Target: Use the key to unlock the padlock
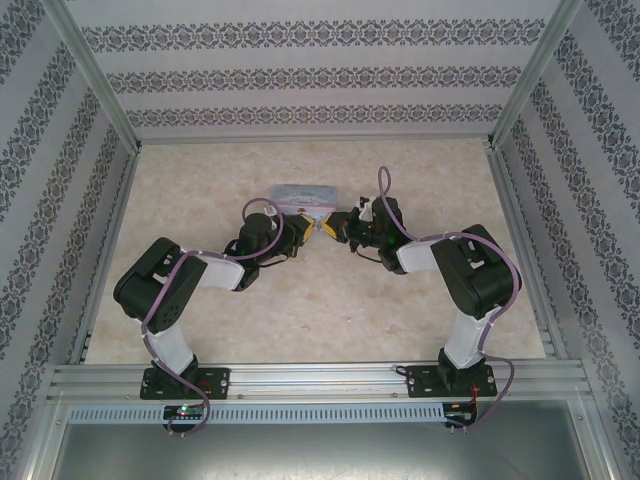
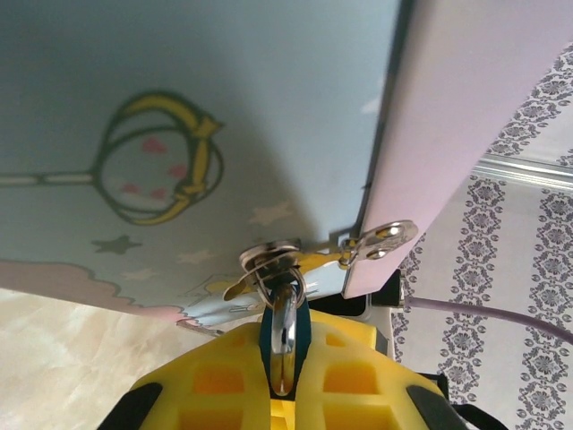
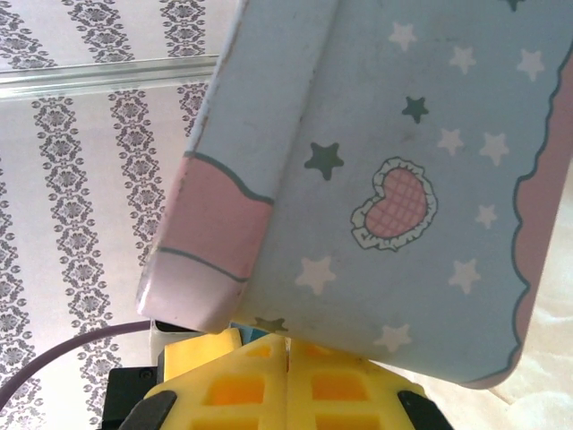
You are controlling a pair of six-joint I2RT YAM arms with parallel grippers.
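Clamping from both sides, the left end effector (image 2: 286, 360) has its yellow fingers (image 2: 215, 381) closed on the padlock (image 2: 300, 322), whose dark blue body sits wedged between them with a strip of silvery metal running down its middle. In the left wrist view the top of the padlock meets the shiny hasp (image 2: 269, 260) at the lower edge of the tin (image 2: 197, 98), a light-blue box printed with stars and a yellow ring-shaped figure, beside a small silver tab (image 2: 380, 240) on the tin's pink side. Seen from above, the left end effector (image 1: 303, 229) and the right end effector (image 1: 346, 227) face each other just in front of the tin (image 1: 303, 193), which rests toward the middle of the marbled desk (image 1: 300, 320). Both arms are bent inward from their bases at the near rail. In the right wrist view the right end effector (image 3: 286, 363) has its yellow fingers (image 3: 242, 385) pressed together along a thin seam, right under the tin (image 3: 403, 179). Whether the key lies in that seam cannot be told.
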